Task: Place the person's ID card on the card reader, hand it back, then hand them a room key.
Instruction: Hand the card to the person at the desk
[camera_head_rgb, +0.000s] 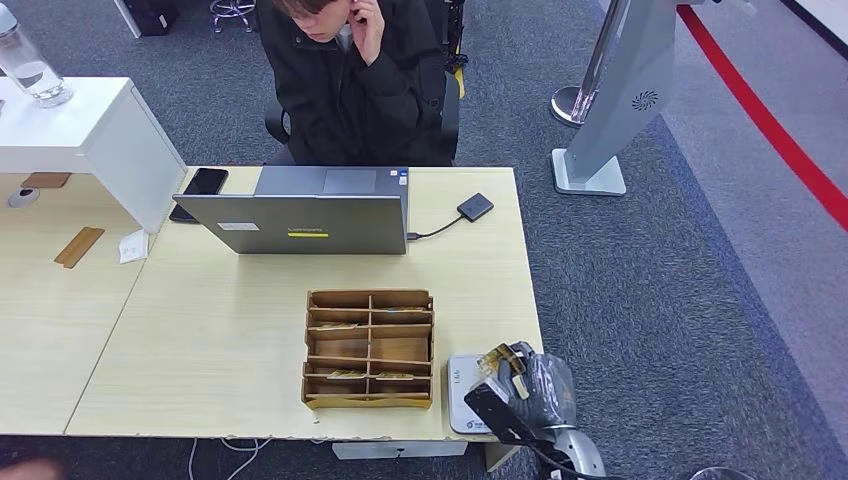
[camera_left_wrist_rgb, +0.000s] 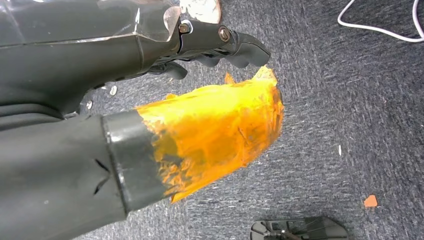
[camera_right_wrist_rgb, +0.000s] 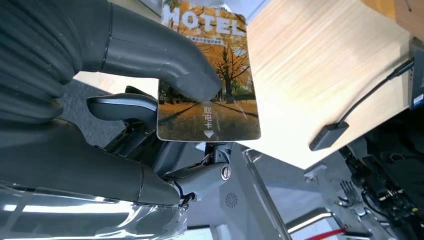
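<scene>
A glossy autumn-scene hotel key card (camera_right_wrist_rgb: 209, 95) sits pinched between thumb and fingers of the right hand (camera_head_rgb: 520, 385), above the white card reader (camera_head_rgb: 462, 392) at the pale wooden tabletop's (camera_head_rgb: 220, 330) near corner. Apparently the final step: next, extend it across to the seated person (camera_head_rgb: 350, 80). The left hand (camera_left_wrist_rgb: 210, 45) hangs over carpet, fingers open, holding nothing.

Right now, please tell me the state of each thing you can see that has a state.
right robot hand: holds the hotel card
hotel card: pinched by the thumb, off the table
left robot hand: hangs over the carpet, holds nothing, fingers open
laptop: open, facing the person
card reader: on the table edge, no card seen on it
wooden organizer: upright, cards in some slots
phone: flat, screen dark
</scene>
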